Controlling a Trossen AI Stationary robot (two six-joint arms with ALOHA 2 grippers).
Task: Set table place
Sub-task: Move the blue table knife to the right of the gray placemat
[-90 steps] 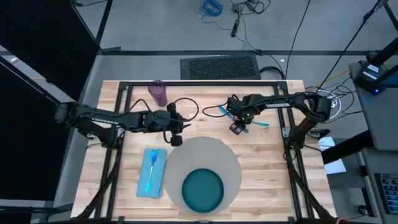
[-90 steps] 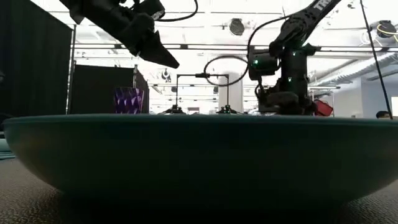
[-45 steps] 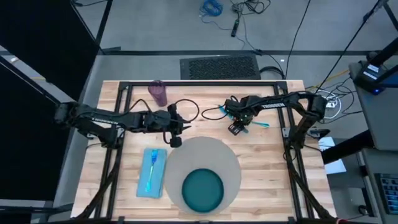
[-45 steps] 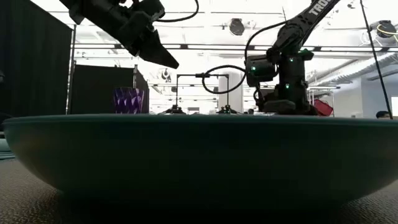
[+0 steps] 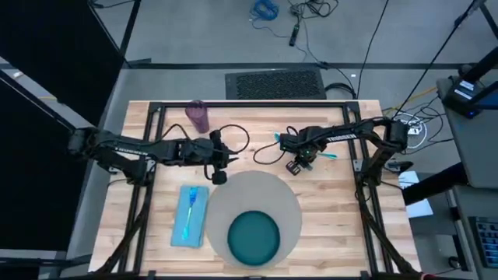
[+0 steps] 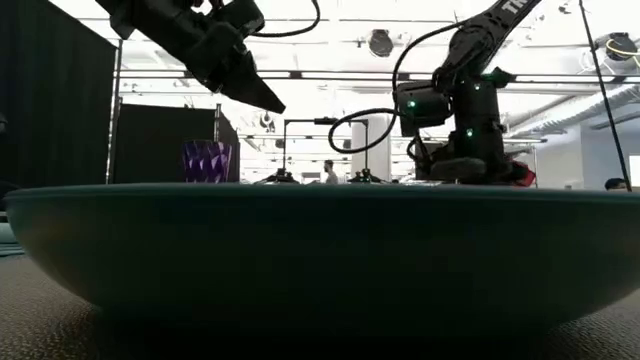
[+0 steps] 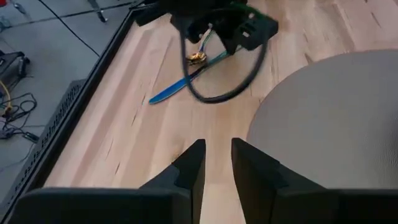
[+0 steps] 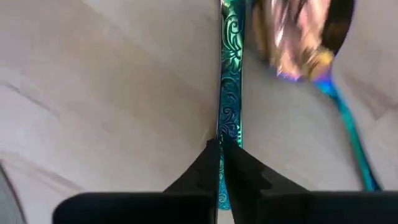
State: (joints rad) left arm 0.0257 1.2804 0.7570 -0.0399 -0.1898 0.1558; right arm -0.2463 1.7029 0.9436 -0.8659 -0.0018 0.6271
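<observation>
While your right claw (image 8: 222,146) pinches the knife (image 8: 231,74) on the counter (image 5: 342,210), beside the spoon (image 8: 298,37), lift it next toward the mat (image 5: 257,190). Left claw (image 7: 216,163) waits, narrow.

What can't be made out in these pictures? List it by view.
- Low view: the teal bowl fills the foreground and hides the tabletop, mat and napkin.
- Right wrist view: the teal cutlery handle between the right gripper jaws runs off the edge, so its type is unclear; the shiny piece beside it is blurred.
- High view: the cutlery on the napkin is too small to identify.
</observation>
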